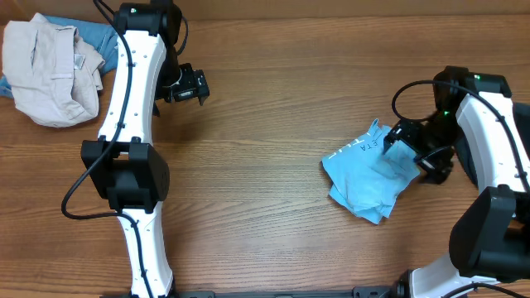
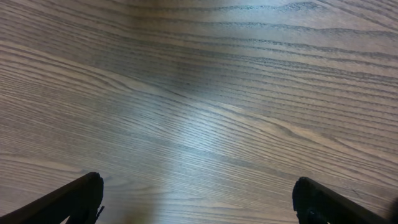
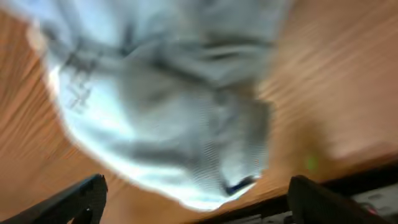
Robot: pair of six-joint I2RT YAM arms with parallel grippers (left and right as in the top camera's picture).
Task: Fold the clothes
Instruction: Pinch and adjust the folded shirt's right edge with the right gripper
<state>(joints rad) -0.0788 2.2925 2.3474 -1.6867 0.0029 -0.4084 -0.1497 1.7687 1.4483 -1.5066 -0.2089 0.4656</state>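
Right gripper gapes over the shirt; left gripper also apart, well away from it. I reckon it's light, limp: pinch a hem

Wood-grain table fills every view: mid-brown top, grain running left to right in the overhead. Light is even and diffuse, with a soft pale glare patch on the surface in the left wrist view. Dark strip along the overhead's bottom edge, can't tell what it is.
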